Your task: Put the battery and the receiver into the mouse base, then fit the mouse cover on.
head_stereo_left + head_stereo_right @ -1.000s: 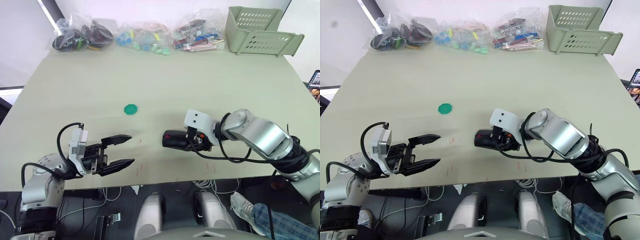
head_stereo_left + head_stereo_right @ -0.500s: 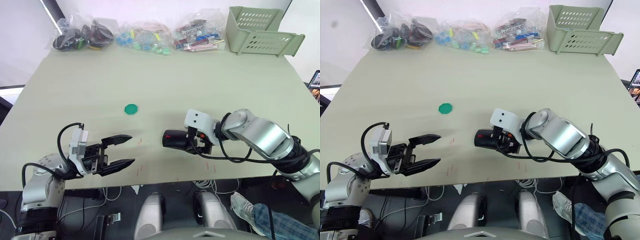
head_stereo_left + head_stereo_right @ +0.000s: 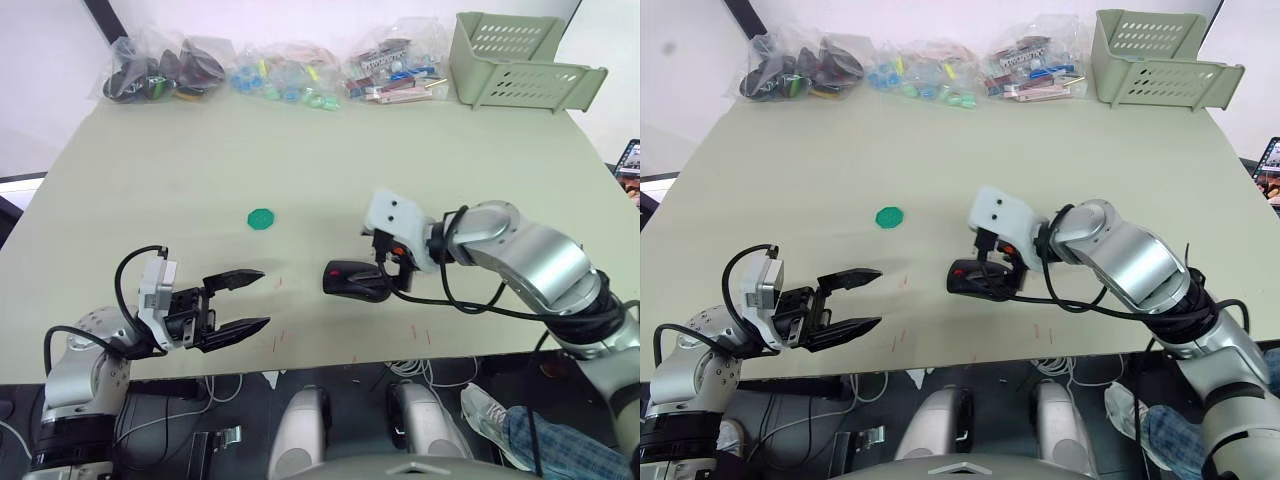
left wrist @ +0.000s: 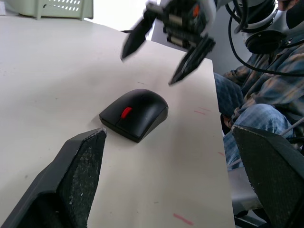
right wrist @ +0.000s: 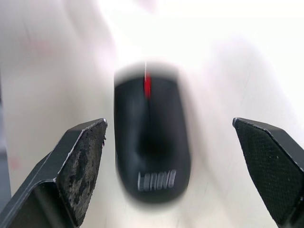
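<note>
Right gripper [image 4: 164, 45] now lifted off mouse cover [image 3: 352, 279]

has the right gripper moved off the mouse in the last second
Yes. The right gripper has lifted off the mouse and hovers just above it, open; the mouse stays put.

Your right gripper [image 3: 379, 262], which gripped the assembled mouse with the mouse cover [image 3: 352, 279] on a second ago, has let go and lifted just above it, fingers now spread apart.
</note>
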Controlling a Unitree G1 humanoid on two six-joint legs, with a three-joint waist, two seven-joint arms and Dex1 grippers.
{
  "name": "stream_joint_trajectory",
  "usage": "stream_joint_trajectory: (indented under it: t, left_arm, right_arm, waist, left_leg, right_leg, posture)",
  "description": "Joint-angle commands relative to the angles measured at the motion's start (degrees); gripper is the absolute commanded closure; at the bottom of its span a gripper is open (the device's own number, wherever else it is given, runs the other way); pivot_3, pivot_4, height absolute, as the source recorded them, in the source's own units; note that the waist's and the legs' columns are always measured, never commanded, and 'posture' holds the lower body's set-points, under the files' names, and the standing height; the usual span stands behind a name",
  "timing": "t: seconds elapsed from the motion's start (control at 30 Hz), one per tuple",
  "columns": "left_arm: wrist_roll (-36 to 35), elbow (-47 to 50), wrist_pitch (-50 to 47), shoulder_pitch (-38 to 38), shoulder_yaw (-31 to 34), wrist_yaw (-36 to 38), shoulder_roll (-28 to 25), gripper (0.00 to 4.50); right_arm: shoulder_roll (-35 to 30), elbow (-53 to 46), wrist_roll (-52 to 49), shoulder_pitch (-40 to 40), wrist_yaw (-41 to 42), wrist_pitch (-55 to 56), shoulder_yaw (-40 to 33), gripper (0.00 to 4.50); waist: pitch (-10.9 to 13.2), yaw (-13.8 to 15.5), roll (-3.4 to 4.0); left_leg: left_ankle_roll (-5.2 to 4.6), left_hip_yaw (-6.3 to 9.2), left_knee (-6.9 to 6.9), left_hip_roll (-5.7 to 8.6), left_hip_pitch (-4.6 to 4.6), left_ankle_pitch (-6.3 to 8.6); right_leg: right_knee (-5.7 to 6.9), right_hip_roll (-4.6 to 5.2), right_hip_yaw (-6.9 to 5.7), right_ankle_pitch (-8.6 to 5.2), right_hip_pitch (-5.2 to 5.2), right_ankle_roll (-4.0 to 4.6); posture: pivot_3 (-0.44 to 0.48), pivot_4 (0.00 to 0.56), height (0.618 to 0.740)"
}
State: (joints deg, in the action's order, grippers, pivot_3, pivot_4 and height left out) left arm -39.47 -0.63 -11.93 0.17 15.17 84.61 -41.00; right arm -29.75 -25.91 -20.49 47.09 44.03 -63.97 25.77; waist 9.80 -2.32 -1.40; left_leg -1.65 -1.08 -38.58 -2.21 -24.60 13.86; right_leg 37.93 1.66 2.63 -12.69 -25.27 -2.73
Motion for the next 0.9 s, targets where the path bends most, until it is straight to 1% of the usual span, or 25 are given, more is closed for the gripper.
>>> stream_joint_trajectory:
  t: [0.03,0.07,0.1,0.27,0.47,0.9]
  left_arm:
    - [-0.3,0.87,0.74,-0.26,0.94,0.15,-0.32,0.0]
    - [-0.28,0.82,0.74,-0.29,0.96,0.17,-0.37,0.0]
    - [-0.27,0.83,0.76,-0.27,0.99,0.18,-0.4,0.0]
    - [-0.28,0.68,0.76,-0.24,1.3,0.3,-0.7,0.0]
    - [-0.46,0.62,0.7,0.08,2.07,0.25,-1.14,0.0]
    - [-0.04,-0.41,2.25,2.53,3.92,-0.44,-0.68,0.0]
  right_arm:
    - [2.56,1.78,0.22,-0.29,-1.09,2.54,-0.39,0.55]
    - [3.21,2.64,0.89,-0.48,-1.36,3.79,0.56,0.86]
    - [3.99,3.63,1.6,-0.57,-1.8,4.86,1.34,1.27]
    - [7.18,7.72,3.34,-0.52,-2.43,7.41,3.5,1.27]
    - [8.84,12.16,5.65,-0.44,-1.37,10.32,6.3,1.27]
    - [10.37,14.88,6.94,-1.25,0.34,11.65,7.12,1.27]
  waist:
    - [0.0,0.01,-0.01]
    - [0.0,0.03,0.0]
    - [0.0,0.04,0.0]
    - [0.0,0.02,0.0]
    - [0.0,0.06,0.0]
    - [0.0,0.05,0.01]
  left_leg:
    - [0.0,-0.01,0.0,0.0,-0.02,0.0]
    - [0.0,-0.02,0.0,0.0,-0.01,0.0]
    - [0.0,-0.02,-0.01,0.0,-0.01,0.0]
    - [0.0,-0.02,0.0,0.01,-0.01,0.0]
    - [0.0,-0.02,0.0,0.01,-0.01,0.0]
    - [0.0,-0.02,0.0,0.01,-0.01,0.0]
  right_leg:
    - [0.0,0.02,0.0,0.0,-0.01,0.0]
    - [-0.01,0.03,0.0,0.0,0.01,-0.01]
    - [-0.01,0.04,0.0,0.0,0.0,-0.01]
    - [0.0,0.04,0.0,0.0,0.0,0.0]
    - [0.0,0.04,0.0,0.01,0.0,0.0]
    - [0.0,0.04,0.0,0.0,-0.01,0.0]
  posture:
    - [0.0,0.15,0.74]
    - [0.0,0.15,0.74]
    - [0.0,0.15,0.74]
    - [0.0,0.15,0.74]
    - [0.0,0.15,0.74]
    - [0.0,0.15,0.74]
